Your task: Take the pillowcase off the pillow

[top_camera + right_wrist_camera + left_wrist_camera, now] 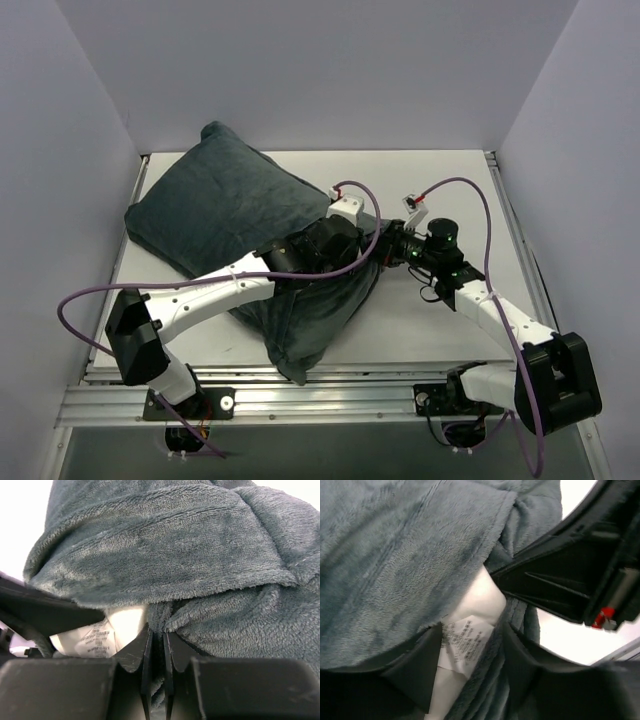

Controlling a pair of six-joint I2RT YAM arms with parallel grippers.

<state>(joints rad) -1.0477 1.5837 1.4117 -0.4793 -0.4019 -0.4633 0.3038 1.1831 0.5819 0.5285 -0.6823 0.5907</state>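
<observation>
- The pillowcase [230, 200], dark grey-teal plush, lies slantwise on the bench [440, 190], from the far left corner down to the near edge. It is plump at the far end and slacker near the arms.
- Both hands meet at its right edge, about halfway along, and sit close beside each other.
- The right hand [156, 647] is closed narrow on the pillowcase. Its two fingers [136, 655] stand almost together, with a fold of the plush pinched between them and bunching just above the tips.
- Just left of that hand's fingers, in its own camera, a small patch of the white pillow [127, 620] shows under the rolled hem of the pillowcase. A printed tag [92, 639] lies against it.
- The left hand [465, 670] has its fingers [412, 672] set apart, one on each side of the white pillow corner and the tag.
- A strip of plush also runs between the left hand's fingers, against the right one. I cannot tell whether they press on the pillow or only straddle it.
- Above the left hand's fingers the pillowcase fills most of its camera, and its hem ends right at the white patch.
- The right hand shows there as a dark shape up and to the right, close to the opening and against the plush.
</observation>
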